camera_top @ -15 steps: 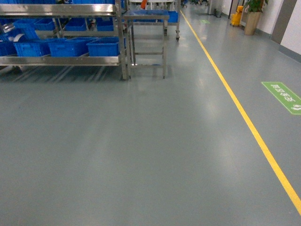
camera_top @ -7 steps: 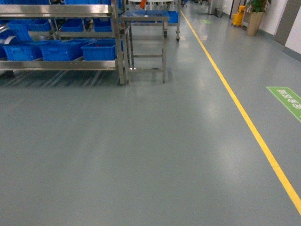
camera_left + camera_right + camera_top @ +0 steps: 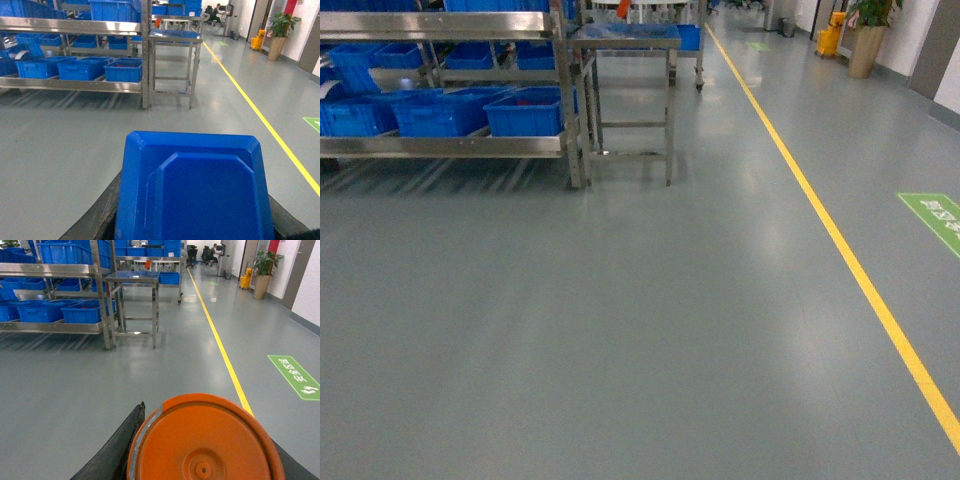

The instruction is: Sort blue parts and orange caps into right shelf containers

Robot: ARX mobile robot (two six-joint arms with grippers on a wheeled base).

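Head view: a steel shelf (image 3: 450,145) is seen at ten o'clock, carrying blue bins (image 3: 525,112); a small steel table (image 3: 625,40) stands just beside it at twelve, and a yellow floor line (image 3: 840,250) runs at two o'clock. No arm is seen here. Left wrist view: a blue part (image 3: 192,187) is clamped in the left pincer (image 3: 192,220), jaws closed on it at six o'clock. Right wrist view: an orange cap (image 3: 205,440) is clamped likewise in the right pincer (image 3: 200,460).

Open grey floor (image 3: 640,330) ahead, unobstructed to the yellow line (image 3: 840,240) at right. Obstacles far left: steel shelf (image 3: 440,145) packed with blue bins (image 3: 525,112), steel table (image 3: 625,40) just beside its right end
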